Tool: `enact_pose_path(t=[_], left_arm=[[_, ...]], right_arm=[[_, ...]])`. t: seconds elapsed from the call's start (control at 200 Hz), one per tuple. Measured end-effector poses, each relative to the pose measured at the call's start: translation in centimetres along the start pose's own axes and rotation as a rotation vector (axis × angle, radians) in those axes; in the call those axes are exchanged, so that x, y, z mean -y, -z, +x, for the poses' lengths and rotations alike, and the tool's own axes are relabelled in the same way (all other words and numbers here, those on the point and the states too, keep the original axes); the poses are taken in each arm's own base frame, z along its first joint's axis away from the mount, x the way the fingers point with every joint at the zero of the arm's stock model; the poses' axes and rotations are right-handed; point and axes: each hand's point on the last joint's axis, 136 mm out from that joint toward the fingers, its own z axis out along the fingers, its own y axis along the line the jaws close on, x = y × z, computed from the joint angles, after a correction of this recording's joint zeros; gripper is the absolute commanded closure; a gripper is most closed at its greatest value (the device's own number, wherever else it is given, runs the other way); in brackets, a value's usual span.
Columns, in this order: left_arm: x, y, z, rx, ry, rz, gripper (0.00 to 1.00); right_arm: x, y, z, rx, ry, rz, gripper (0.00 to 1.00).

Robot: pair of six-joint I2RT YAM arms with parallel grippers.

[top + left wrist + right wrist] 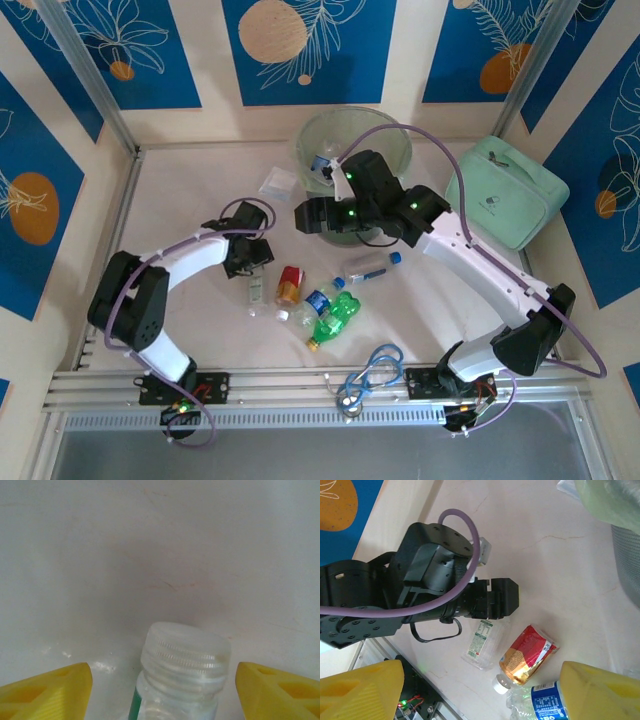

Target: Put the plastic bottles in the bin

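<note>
- While the clear bottle with the green label (175,690) lies on the table (190,200), left of centre in the overhead view, its ribbed clear cap sits between the yellow fingers (50,692) of the left end effector (164,667). That end effector is spread wide, with neither finger touching the plastic.
- The step in hand looks like the grasp of this bottle. The fingers seem level with the cap and neck, so reaching further along the body before closing would likely hold better. The thin crushed wall will give, and a pinch on the cap may slip.
- Just to its right lie the red-labelled bottle (527,652), the blue-labelled bottle (318,300) and the green bottle (337,318), close together. A straight lift should avoid dragging them.
- Another bottle with a blue cap (370,266) lies apart, right of centre.
- The bin (395,150) stands at upper centre, well apart from the bottle and much taller, so the carry must clear its rim.
- The right end effector (482,667) hangs in front of the bin with its fingers wide and nothing between them. It sits near the likely path, so a collision is a risk.
- A flat plastic bag (278,183) lies left of the bin.
</note>
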Motion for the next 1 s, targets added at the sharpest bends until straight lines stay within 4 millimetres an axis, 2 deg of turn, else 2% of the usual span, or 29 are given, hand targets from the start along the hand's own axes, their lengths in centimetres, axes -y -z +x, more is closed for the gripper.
enact_pose_path(t=[0.165, 0.33, 0.545, 0.685, 0.86, 0.995], left_arm=[[-0.3, -1.0, 0.3, -0.018, -0.009, -0.021, 0.3], [-0.4, -1.7, 0.5, -0.026, -0.018, -0.032, 0.39], [-0.5, -1.7, 0.3, -0.019, -0.032, -0.04, 0.61], [-0.5, -1.5, 0.1, -0.011, -0.032, -0.04, 0.7], [0.1, 0.2, -0.7, 0.03, -0.037, 0.0, 0.75], [1.1, 3.4, -2.0, 0.096, -0.03, 0.075, 0.76]], right_arm=[[0.2, -0.3, 0.2, -0.006, -0.005, 0.003, 0.18], [0.3, -0.3, 0.3, -0.007, -0.005, 0.004, 0.19], [0.6, -0.8, 0.7, -0.017, -0.016, 0.01, 0.19], [0.6, -0.9, 0.7, -0.016, -0.028, 0.001, 0.19], [0.5, -0.8, 0.4, -0.024, -0.056, -0.044, 0.19], [0.2, -0.6, 0.0, -0.032, -0.079, -0.095, 0.15]])
